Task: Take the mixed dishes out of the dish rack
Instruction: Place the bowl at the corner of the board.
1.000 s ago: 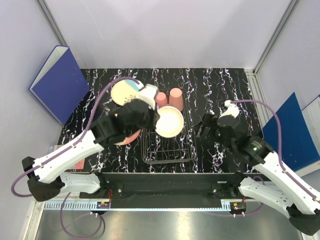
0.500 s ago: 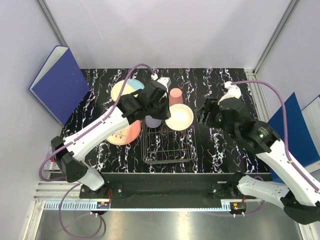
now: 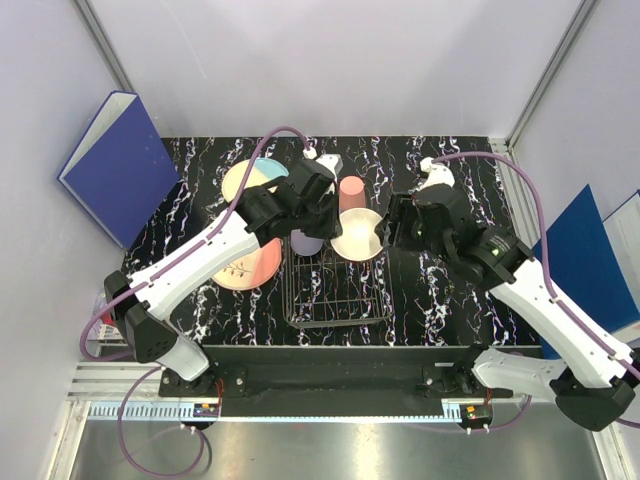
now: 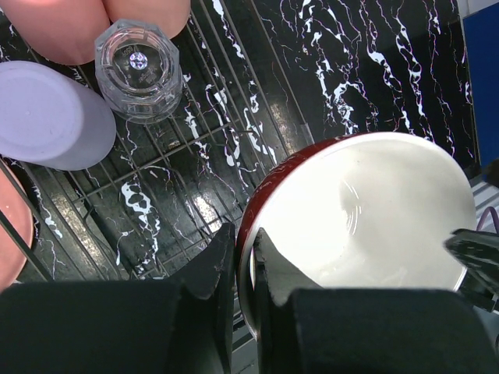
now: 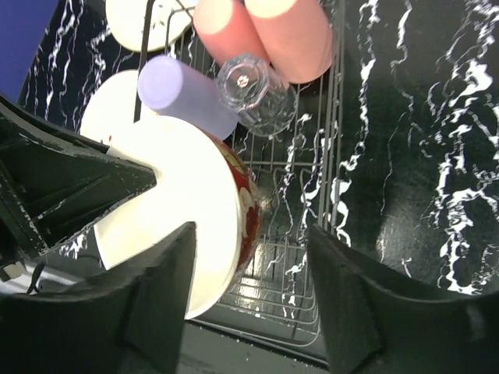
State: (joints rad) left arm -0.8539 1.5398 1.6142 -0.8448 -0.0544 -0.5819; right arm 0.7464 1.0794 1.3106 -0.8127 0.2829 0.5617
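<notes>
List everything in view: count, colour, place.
dish rack: 1, metal wire, table centre.
red bowl: 1, cream inside, over rack.
salmon-pink cups: 2, rack's far end.
lavender cup: 1, in rack.
clear glass: 1, in rack beside lavender cup.
salmon-pink plate: 1, table left of rack.
blue-and-cream plate: 1, table beyond that plate.
blue binders: at least 2, by side walls.
table: 1, black marbled.
left gripper: shut on red bowl's rim.
right gripper: open, beside bowl.

I'm seeing glossy glaze on the red bowl (image 4: 366,210) between my matt black plastic left fingers (image 4: 209,265); beyond them, thin shiny wire dish rack (image 4: 226,132), clear faceted glass (image 4: 139,70), matt lavender cup (image 4: 51,117), polished marbled counter (image 4: 351,62).
</notes>
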